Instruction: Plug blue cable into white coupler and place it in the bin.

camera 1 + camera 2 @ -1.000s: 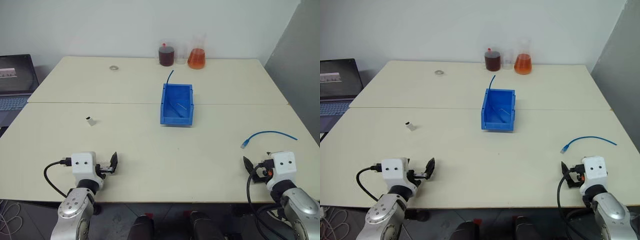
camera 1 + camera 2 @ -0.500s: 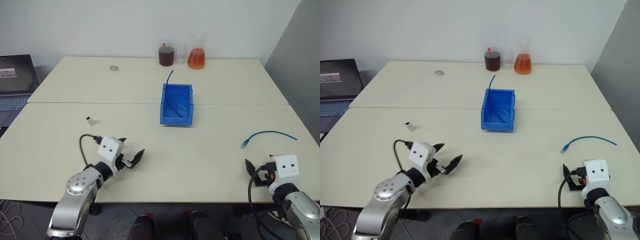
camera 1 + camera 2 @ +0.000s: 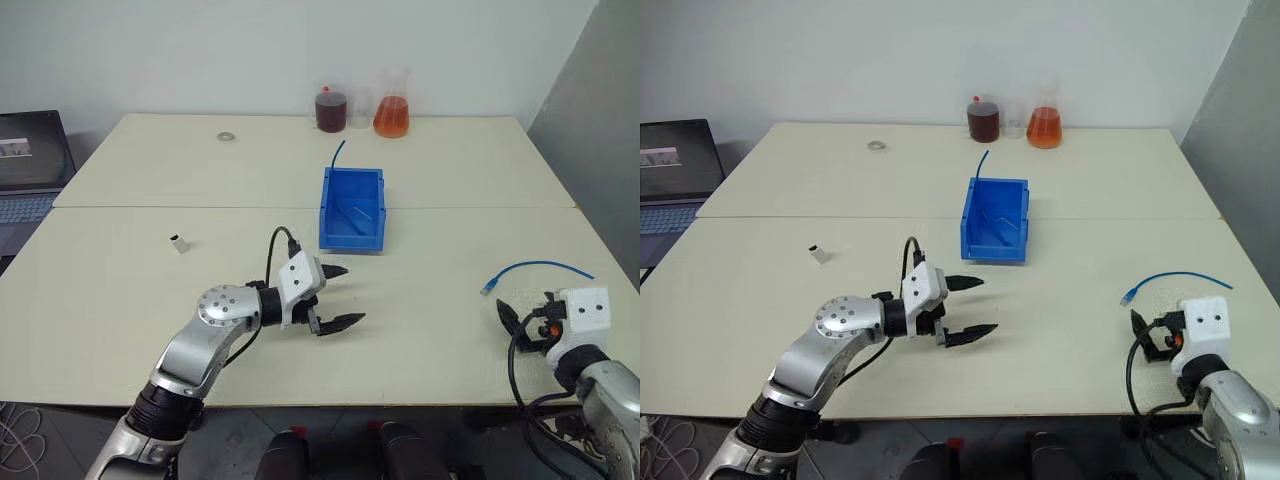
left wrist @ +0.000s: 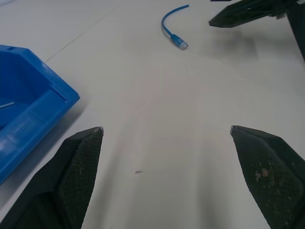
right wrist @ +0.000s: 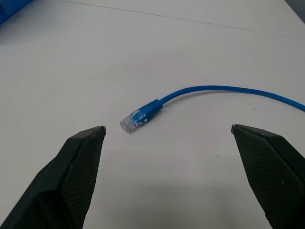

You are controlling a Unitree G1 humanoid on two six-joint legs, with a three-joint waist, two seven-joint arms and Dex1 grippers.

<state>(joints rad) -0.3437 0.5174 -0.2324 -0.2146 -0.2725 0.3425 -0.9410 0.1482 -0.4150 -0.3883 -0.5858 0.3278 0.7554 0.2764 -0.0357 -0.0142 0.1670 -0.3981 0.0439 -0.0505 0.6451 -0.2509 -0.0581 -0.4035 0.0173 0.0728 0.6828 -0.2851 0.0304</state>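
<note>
Your left gripper (image 3: 338,297): fingers spread wide, empty, pointing across table (image 3: 120,290) toward your right side. Bin (image 3: 352,209) sits just beyond it; white coupler (image 3: 179,242) lies well behind it, out toward your left. Your right gripper (image 5: 167,143): fingers spread wide, empty, low over table near front edge. Blue cable (image 5: 157,107) lies just ahead of it, plug end nearest, untouched, rest curving away rightward.

I note the blue cable (image 3: 535,269) lying curved at table right, white coupler (image 3: 179,242) far left, blue bin (image 3: 352,208) centre, upright.
</note>
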